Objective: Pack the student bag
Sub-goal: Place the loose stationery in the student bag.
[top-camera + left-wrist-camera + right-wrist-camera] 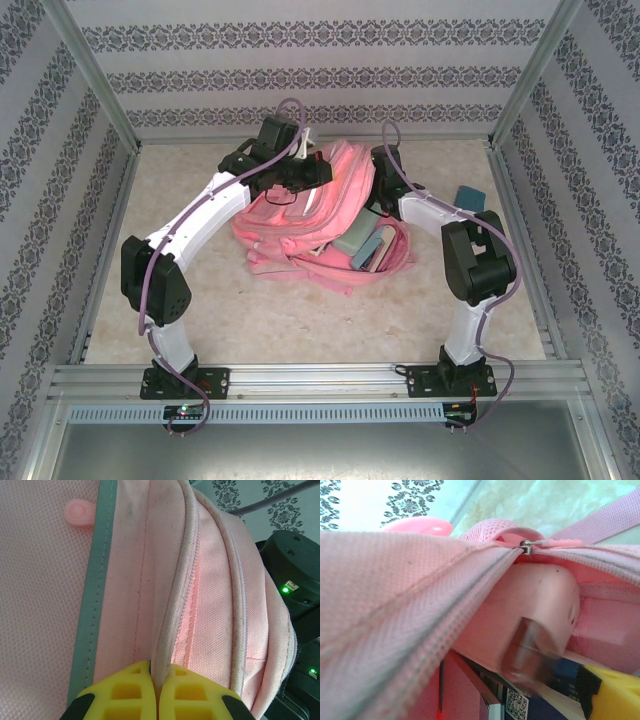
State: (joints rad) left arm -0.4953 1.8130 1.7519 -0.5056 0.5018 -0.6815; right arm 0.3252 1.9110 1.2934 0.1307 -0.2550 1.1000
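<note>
Top view: found bag [300, 225] slumped at centre of desk [200, 310], pink, crumpled, mouth gaping toward 4 o'clock. Noted books [366, 246] standing on edge inside that mouth, grey-green and blue covers.

Left wrist view: saw pink fabric close up, with a grey-green stripe [92, 610] running top to bottom at 9 o'clock and a round pink zip pull [80, 514] at 11 o'clock. Logged left gripper [156, 695] at 6 o'clock of the frame, yellow fingertips [127, 692] pressed together, pinching a raised pink seam of the bag between them. In top view, placed this gripper at the bag's 11 o'clock edge.

Right wrist view: looked along the open zip into the bag. Spotted metal zip slider [526, 546] at 1 o'clock, a strap [615, 512] beyond it, a rounded pink box [530, 605] inside at centre, and a label with a square code [516, 706] on the books at 6 o'clock. Made out a dark blurred patch below the box; cannot identify.

Placed right gripper [378, 205] at the bag's 3 o'clock side, at the mouth. Saw one yellow finger [612, 695] at 5 o'clock of the wrist frame, the other hidden by fabric; gripper spread wide.

Noted a blue-grey item [468, 195] flat on the desk at 3 o'clock of the bag, past the right arm, apart from the bag.
</note>
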